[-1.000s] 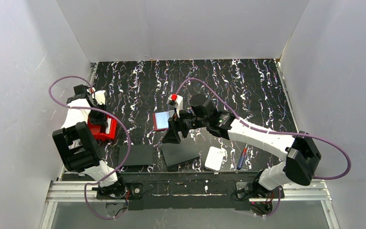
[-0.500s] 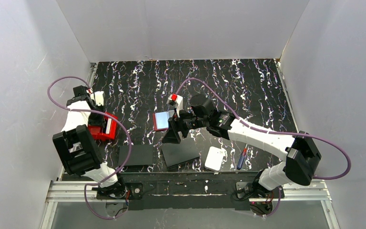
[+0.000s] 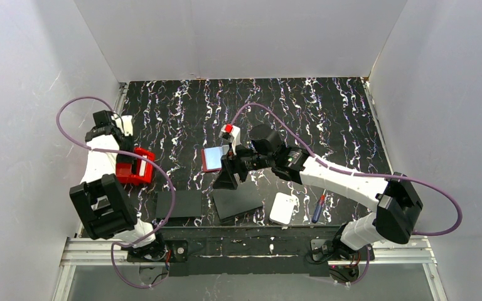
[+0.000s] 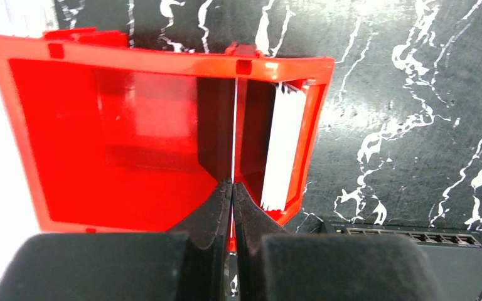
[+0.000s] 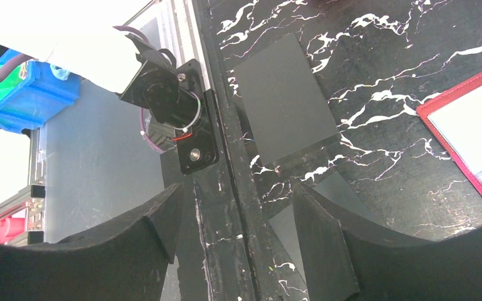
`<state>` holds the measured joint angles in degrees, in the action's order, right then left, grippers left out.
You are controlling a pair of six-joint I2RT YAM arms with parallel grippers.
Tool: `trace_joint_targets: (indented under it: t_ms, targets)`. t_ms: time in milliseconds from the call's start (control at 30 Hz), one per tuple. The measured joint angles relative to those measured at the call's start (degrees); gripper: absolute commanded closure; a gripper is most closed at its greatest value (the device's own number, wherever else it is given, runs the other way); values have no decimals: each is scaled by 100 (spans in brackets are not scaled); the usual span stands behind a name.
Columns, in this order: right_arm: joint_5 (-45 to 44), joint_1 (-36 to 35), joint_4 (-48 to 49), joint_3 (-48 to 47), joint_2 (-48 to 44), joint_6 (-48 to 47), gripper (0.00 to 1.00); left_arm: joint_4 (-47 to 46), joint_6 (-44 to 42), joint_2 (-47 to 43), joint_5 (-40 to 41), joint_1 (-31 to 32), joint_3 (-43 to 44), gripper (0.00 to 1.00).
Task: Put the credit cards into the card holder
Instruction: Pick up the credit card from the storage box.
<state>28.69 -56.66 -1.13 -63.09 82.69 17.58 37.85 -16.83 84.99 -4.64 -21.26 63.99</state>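
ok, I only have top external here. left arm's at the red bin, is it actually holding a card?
Observer: Looks like it. In the left wrist view the left gripper is shut on a thin white credit card, seen edge-on over the open red bin.
Operator: anything else in the bin?
Observer: Yes, a stack of cards, white edges showing, standing against the bin's end wall beside the held one.
Operator: and the right gripper?
Observer: The right wrist view shows the right gripper open, fingers wide apart with nothing between them. A black sheet lies on the table just beyond them.
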Motion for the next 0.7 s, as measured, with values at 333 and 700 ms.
trace_joint_targets:
  t_ms: [333,700]
  targets:
    - [-186,0,-92,-2,246,-11,27,348,1425,-1218,1037,292,743,100]
    - [392,1165,133,-2,670,618,13,-736,3436,-2776,-1070,1706,198,100]
